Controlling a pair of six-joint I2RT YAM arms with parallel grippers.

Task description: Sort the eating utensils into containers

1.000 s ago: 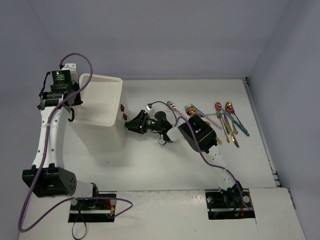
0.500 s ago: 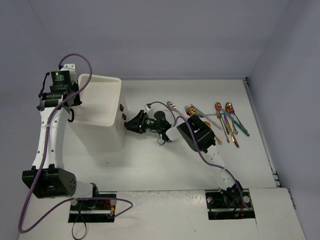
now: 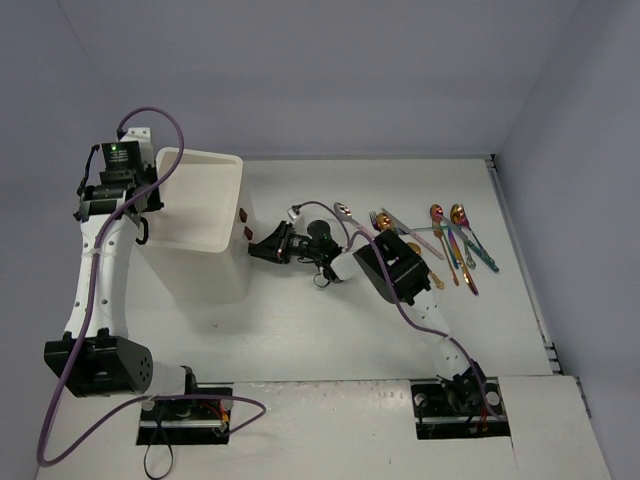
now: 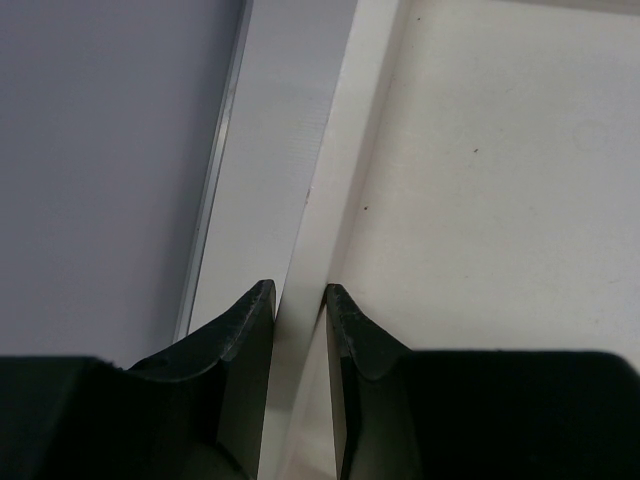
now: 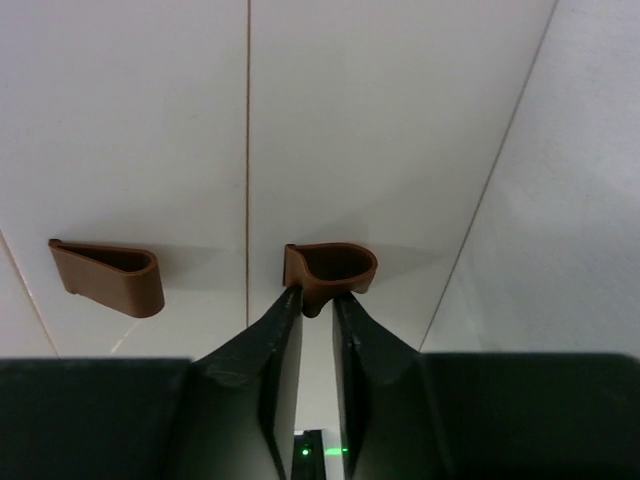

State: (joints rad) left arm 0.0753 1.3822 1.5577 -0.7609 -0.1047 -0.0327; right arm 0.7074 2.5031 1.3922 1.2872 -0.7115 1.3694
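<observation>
Utensils (image 3: 455, 243) lie in a loose row on the table (image 3: 300, 325) at the far right — gold and iridescent spoons, with a silver spoon (image 3: 343, 210) and a fork (image 3: 378, 217) a little nearer the middle. All are well apart from the white drawer unit (image 3: 200, 278) on the left, and none is in a drawer yet.

The step in hand looks like opening a drawer. The left gripper (image 4: 298, 295) straddles the unit's thin upper wall, its fingers drawn in tight on either side, apparently bracing the box. The right gripper (image 5: 314, 296) has its fingers nearly together, with the lower lip of the drawer handle (image 5: 332, 265) between their tips — it appears pinched, though the hold is shallow. A second handle (image 5: 108, 278) sits free to its left, across a seam.

Next, I judge, comes a straight pull away from the unit, in line with the drawer's slide, while the left arm holds the box against it. With so little of the handle caught, a skewed or abrupt pull could slip off.
</observation>
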